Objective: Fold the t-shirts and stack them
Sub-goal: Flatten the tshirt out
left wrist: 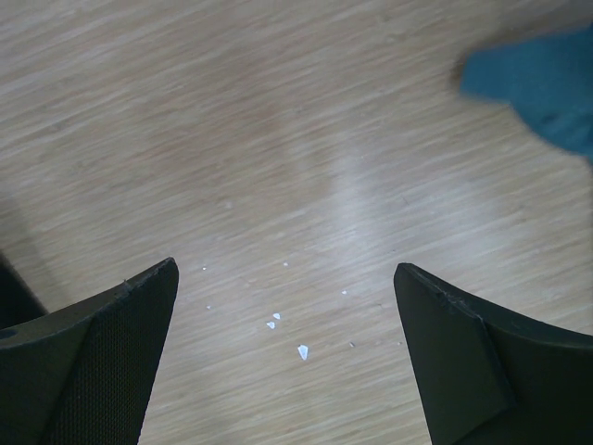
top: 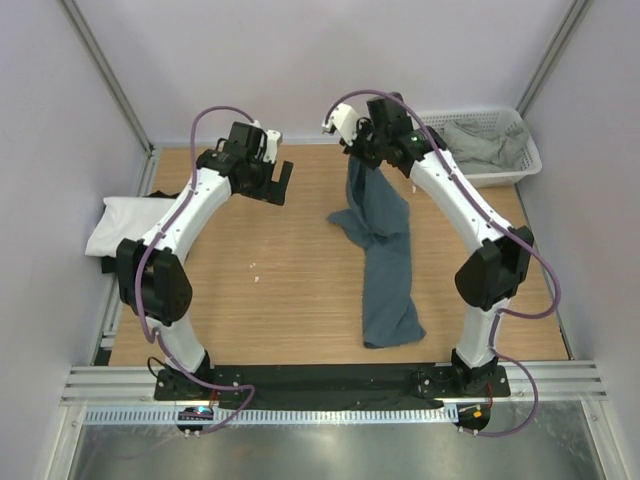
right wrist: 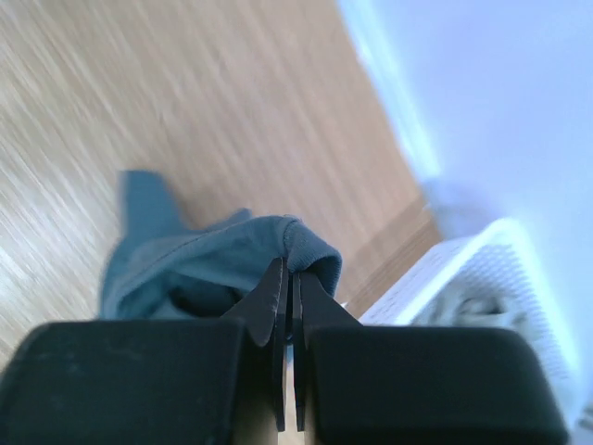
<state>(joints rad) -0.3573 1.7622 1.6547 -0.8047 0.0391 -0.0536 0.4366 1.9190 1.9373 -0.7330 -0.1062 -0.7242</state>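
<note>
Right gripper (right wrist: pixel 289 274) is clamped shut on an edge of the slate-blue t-shirt (top: pixel 385 250), held high at the far side so the rest drapes onto the table (top: pixel 280 300), probably for spreading flat. Left gripper (left wrist: pixel 287 278) is held wide, empty. White t-shirt (top: pixel 125 225) is parked at the left edge.

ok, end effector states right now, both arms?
Left end effector: open, empty.
Right end effector: closed on the blue t-shirt.
</note>
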